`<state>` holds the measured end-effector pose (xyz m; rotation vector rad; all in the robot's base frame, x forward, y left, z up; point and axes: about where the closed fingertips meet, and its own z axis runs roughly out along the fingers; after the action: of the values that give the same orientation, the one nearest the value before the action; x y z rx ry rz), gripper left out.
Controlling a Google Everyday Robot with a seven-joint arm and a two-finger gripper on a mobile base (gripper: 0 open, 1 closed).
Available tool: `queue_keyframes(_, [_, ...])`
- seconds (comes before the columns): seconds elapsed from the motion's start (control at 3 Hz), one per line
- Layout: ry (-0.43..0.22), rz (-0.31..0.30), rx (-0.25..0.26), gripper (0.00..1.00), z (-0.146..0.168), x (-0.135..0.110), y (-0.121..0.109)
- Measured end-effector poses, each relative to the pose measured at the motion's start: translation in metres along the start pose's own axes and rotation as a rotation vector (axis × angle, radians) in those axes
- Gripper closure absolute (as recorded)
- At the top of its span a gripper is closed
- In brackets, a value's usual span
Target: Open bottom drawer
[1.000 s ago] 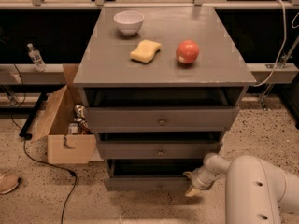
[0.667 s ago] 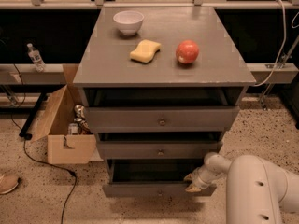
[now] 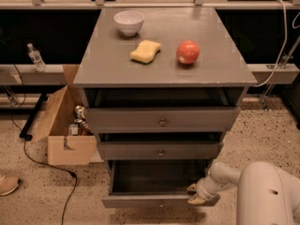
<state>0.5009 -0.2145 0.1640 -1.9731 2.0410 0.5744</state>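
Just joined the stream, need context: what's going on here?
The robot's gripper is at the right end of the bottom drawer front, low near the floor. That drawer stands well out, its grey inside showing. A white bowl, a yellow sponge and a red apple sit on the cabinet top.

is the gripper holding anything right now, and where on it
The gripper holds the bottom drawer, pinching the right end of its front panel.
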Motion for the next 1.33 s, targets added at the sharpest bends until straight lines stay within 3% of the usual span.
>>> queue_keyframes(0.33, [0.0,0.0,0.0,1.0,-0.003,-0.002,0.0])
queue_keyframes(0.67, [-0.077,0.034,-0.015,1.0,0.005,0.001,0.028])
queue_keyframes(1.0, [-0.077,0.034,-0.015,1.0,0.003,0.0,0.028])
queue_keyframes(1.33, [-0.158,0.051,0.057,1.0,0.01,0.002,0.054])
